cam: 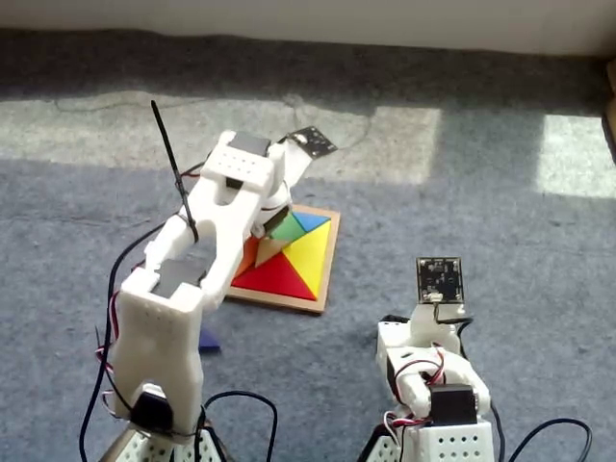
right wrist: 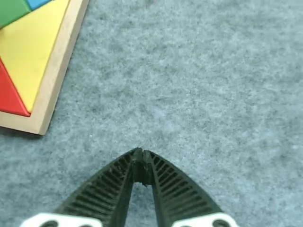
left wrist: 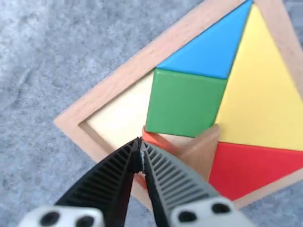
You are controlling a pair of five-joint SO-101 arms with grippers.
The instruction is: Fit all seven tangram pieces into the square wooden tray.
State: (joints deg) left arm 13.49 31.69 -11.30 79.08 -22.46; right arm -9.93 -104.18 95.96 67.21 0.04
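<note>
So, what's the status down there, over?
Left jaws shut at orange piece in tray. Right jaws shut over carpet. One slot bare; dark blue piece on carpet.

bright sun patches, otherwise soft shade

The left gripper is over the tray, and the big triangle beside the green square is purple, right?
No. The big triangle beside the green square is yellow, not purple; the left wrist view shows it. The left gripper is over the tray.

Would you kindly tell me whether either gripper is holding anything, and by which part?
Nothing is held: left gripper shut beside the orange piece, right gripper shut over carpet.
</note>
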